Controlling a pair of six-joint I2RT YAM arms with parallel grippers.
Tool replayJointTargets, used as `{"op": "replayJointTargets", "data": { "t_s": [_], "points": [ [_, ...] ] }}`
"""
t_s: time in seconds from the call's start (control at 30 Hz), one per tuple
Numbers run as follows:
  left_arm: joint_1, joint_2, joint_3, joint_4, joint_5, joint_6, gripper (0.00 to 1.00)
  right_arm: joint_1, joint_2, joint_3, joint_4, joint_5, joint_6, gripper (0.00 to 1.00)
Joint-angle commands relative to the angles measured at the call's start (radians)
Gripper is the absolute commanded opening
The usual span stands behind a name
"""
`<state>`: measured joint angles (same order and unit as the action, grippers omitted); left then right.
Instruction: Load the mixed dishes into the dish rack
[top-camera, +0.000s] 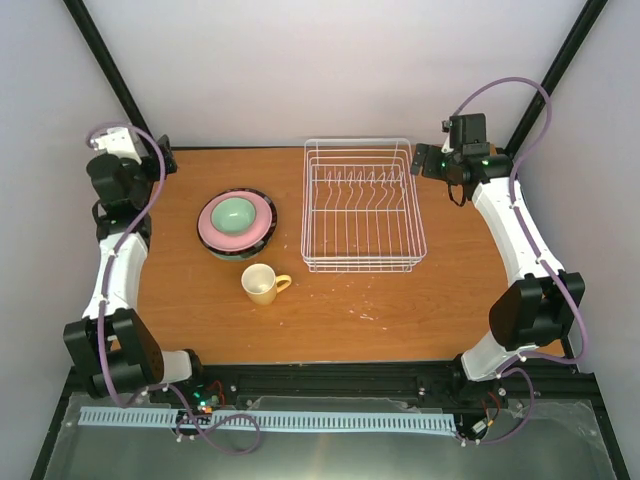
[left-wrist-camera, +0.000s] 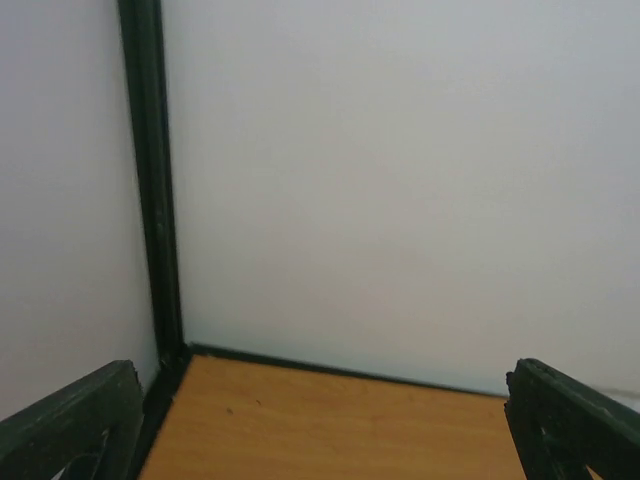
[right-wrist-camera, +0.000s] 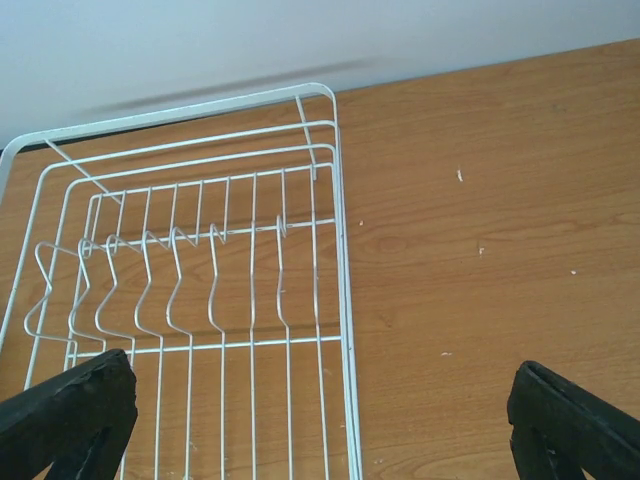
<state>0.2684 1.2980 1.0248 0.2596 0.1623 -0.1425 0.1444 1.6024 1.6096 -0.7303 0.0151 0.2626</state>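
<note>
Dish rack (top-camera: 363, 205): far centre of table (top-camera: 450, 290). Mint green bowl (top-camera: 234, 213) sits on pink plate (top-camera: 209, 224), stack left of rack. Pale yellow mug (top-camera: 262, 284) upright, near side of stack. Left gripper (left-wrist-camera: 320, 430): jaws apart, facing far-left corner. Right gripper (right-wrist-camera: 320, 420): jaws apart, beside rack. Both hold nothing.

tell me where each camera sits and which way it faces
top external: high behind the left arm and right arm, both in view, looking down on the table, dish rack, mug and stacked dishes
left wrist: on the left arm, facing the back corner post and wall; open left tool frames the bottom
right wrist: on the right arm, looking down at the dish rack and table; open right tool frames the bottom
shared: top and right wrist both show the dish rack
</note>
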Motion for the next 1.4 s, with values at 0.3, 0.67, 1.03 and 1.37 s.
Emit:
{"op": "replayJointTargets", "data": {
  "t_s": [0.3, 0.67, 1.03, 1.37],
  "points": [
    [-0.030, 0.121, 0.299, -0.787, 0.223, -0.076, 0.90, -0.003, 0.003, 0.027, -0.037, -0.093, -0.083, 0.98],
    [-0.193, 0.322, 0.560, -1.131, -0.064, -0.015, 0.80, 0.000, 0.007, 0.025, -0.063, -0.212, -0.079, 0.83],
    [-0.269, 0.509, 0.646, -1.306, -0.116, -0.004, 0.61, 0.000, 0.004, 0.025, -0.080, -0.187, -0.087, 0.84],
    [-0.288, 0.493, 0.545, -1.300, -0.124, 0.006, 0.60, 0.000, 0.002, 0.017, -0.083, -0.180, -0.093, 0.85]
  ]
}}
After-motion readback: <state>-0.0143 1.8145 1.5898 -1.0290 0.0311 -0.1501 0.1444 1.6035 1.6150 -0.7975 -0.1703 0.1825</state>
